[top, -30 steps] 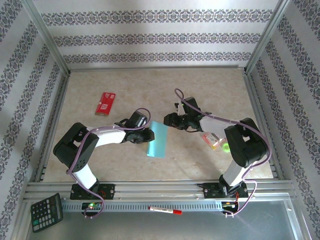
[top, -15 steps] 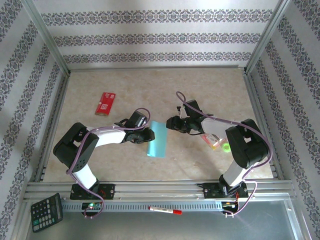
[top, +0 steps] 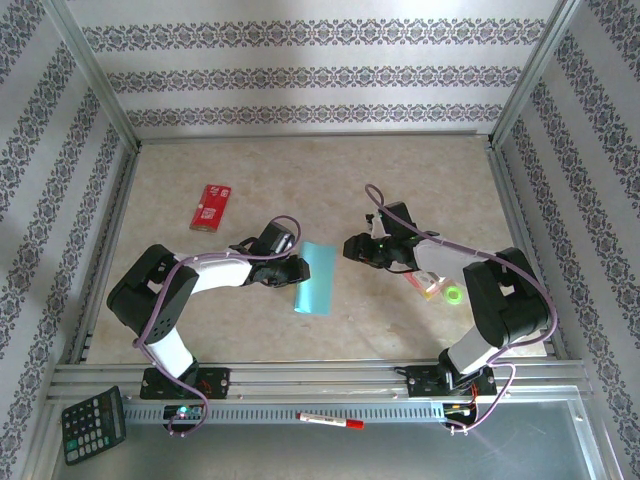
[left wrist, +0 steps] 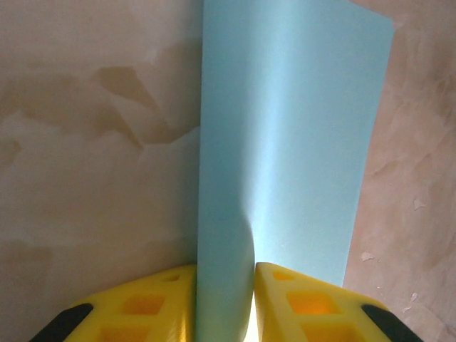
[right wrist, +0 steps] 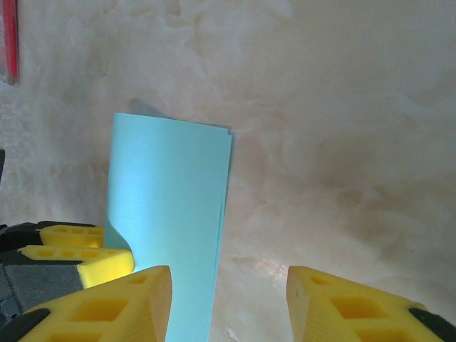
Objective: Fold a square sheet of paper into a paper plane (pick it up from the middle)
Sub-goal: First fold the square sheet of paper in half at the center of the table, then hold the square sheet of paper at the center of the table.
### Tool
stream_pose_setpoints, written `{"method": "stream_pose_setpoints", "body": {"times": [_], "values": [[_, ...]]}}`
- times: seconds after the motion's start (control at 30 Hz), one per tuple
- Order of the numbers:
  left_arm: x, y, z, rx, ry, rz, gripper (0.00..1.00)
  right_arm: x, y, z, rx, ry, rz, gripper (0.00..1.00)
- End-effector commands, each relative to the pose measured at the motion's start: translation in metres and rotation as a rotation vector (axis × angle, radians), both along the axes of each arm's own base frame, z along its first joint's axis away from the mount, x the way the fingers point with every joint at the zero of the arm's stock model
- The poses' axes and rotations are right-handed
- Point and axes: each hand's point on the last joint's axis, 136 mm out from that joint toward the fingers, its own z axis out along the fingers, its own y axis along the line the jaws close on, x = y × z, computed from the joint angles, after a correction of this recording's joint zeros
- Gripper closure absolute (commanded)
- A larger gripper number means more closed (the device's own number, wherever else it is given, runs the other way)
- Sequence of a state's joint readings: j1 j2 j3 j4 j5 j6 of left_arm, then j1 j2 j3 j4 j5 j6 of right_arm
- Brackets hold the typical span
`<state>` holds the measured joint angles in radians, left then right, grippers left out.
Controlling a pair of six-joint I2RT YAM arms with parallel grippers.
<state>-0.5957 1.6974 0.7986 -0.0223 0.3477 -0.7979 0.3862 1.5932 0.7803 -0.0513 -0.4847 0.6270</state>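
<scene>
Left gripper [left wrist: 224, 308]: jaws nearly closed, pinching the left edge of the square sheet of paper [top: 315, 277]. The sheet is folded to a narrow doubled strip and lies on the table [top: 420, 170] between the arms.

Right gripper [right wrist: 228, 303]: half open, empty, hovering just off the strip's right side.

Risk: the paper bulges at the pinch. Any pull could skew the layers or drag the strip — a crooked crease would follow.

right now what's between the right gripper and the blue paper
Only bare tabletop lies between the right gripper and the square sheet of paper, as the top external view shows.
</scene>
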Motion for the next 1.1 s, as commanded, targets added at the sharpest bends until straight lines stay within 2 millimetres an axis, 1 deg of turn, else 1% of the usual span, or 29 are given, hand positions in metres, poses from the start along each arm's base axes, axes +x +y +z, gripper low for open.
{"method": "stream_pose_setpoints", "body": {"times": [0.0, 0.23, 0.43, 0.73, 1.07], "values": [[-0.021, 0.013, -0.037, 0.103, 0.104, 0.006, 0.72, -0.002, -0.008, 0.000, -0.021, -0.008, -0.005, 0.54], [-0.022, 0.016, -0.041, 0.122, 0.110, 0.010, 0.72, -0.003, -0.010, -0.003, -0.026, -0.003, -0.008, 0.54], [-0.022, 0.016, -0.041, 0.125, 0.112, 0.005, 0.72, -0.003, -0.010, -0.001, -0.017, 0.000, -0.009, 0.54], [-0.024, 0.016, -0.044, 0.128, 0.122, -0.003, 0.72, -0.008, 0.003, 0.000, 0.012, 0.008, 0.015, 0.61], [-0.027, 0.018, -0.047, 0.153, 0.135, -0.024, 0.71, -0.006, 0.002, -0.001, 0.002, 0.009, 0.013, 0.63]]}}
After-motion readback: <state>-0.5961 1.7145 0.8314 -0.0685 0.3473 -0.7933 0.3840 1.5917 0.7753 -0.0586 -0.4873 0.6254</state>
